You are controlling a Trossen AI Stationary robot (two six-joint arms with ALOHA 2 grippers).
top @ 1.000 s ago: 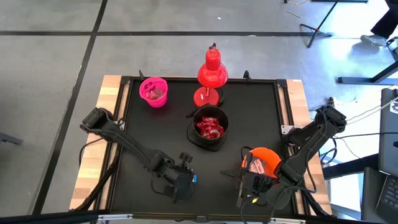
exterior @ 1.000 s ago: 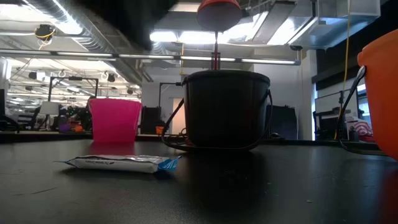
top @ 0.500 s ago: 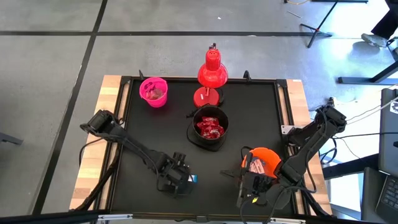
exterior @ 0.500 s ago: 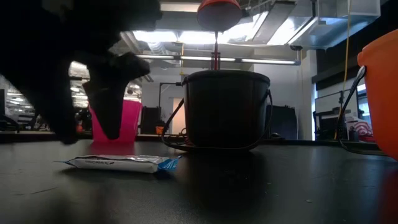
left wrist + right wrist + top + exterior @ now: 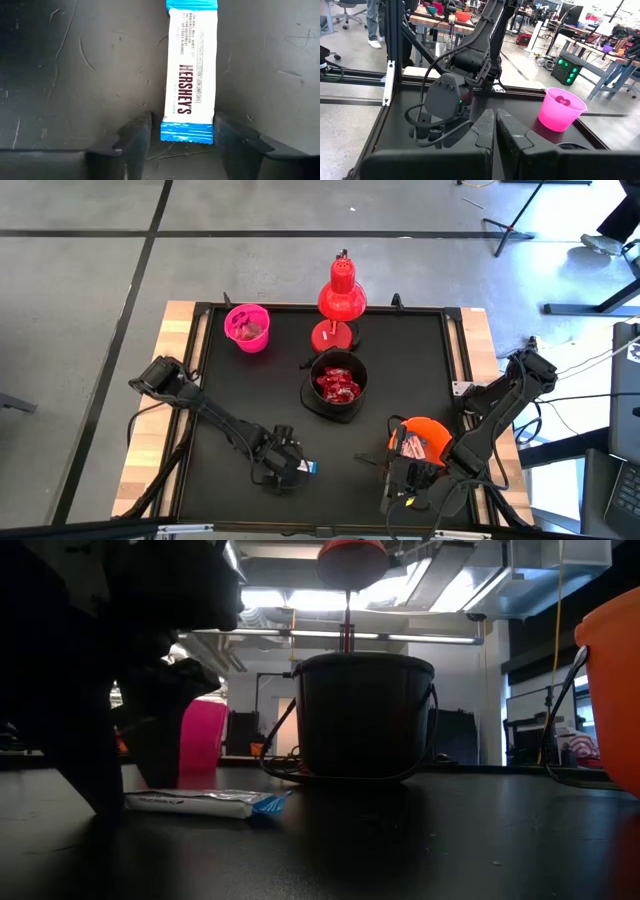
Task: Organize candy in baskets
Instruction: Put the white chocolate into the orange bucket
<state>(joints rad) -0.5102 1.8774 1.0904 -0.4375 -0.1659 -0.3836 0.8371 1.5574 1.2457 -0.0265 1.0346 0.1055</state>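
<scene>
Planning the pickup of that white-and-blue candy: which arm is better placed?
Left. Its gripper is open, fingers straddling the white-and-blue candy. The right gripper is shut near the orange basket.

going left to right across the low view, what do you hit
left hand → pink basket → white-and-blue candy bar → black basket → orange basket

The candy (image 5: 190, 73) between the dark fingers (image 5: 136, 141) has a white wrapper with blue ends and dark lettering. The table (image 5: 245, 400) is black. One basket (image 5: 247, 327) is pink, another (image 5: 336, 385) is black with red sweets inside, the third (image 5: 424, 438) is orange. The lamp (image 5: 341, 296) is red.
</scene>
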